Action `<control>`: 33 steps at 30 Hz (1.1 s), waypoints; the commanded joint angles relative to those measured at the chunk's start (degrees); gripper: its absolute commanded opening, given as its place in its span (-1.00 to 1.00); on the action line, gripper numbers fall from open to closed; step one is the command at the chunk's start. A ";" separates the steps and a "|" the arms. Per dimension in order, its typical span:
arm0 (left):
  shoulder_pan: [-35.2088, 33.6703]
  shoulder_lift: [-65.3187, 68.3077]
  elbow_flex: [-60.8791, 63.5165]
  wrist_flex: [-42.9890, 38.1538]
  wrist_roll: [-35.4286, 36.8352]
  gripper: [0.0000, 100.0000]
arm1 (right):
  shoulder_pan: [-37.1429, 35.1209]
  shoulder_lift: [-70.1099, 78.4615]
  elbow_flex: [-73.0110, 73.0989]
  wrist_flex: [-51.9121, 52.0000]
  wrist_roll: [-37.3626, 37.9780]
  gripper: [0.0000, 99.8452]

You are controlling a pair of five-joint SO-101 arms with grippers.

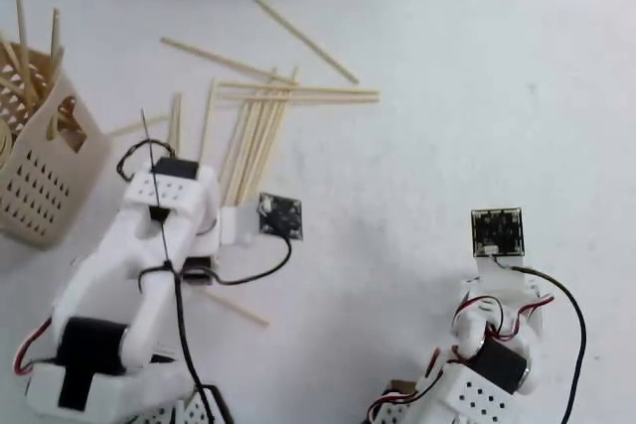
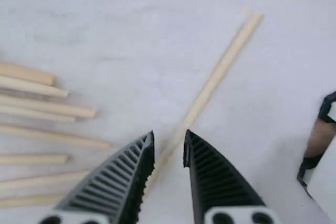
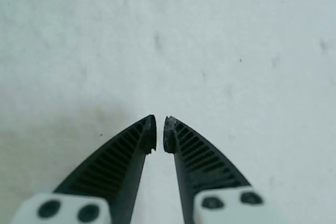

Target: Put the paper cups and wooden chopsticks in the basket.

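White tabletop [image 1: 477, 96], strewn with loose wooden chopsticks [image 1: 253, 131]. The basket [image 1: 40, 181] stands to the side of the left claw [image 2: 169, 148], away from the right arm, with several sticks standing in it. The left claw is open. Its jaws straddle a single chopstick [image 2: 220, 69] that runs outward ahead of the tips, and the others lie just beside it. The right claw [image 3: 159, 132] is closed on nothing above bare tabletop. Step in hand, as judged: pick-up of one chopstick. The next move calls for closing squarely on the stick, then lifting it across to the basket.
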 commanded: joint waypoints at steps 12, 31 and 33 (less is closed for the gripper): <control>-0.04 -13.85 15.91 -9.41 -4.04 -0.70 | 0.57 -0.04 0.53 -0.13 -0.09 -0.91; 0.04 -2.51 10.20 -24.44 8.97 -0.95 | 0.57 -0.04 0.53 -0.13 -0.09 -0.91; 0.04 -2.51 8.97 -24.18 9.41 -0.95 | 0.57 -0.04 0.53 -0.13 -0.09 -0.91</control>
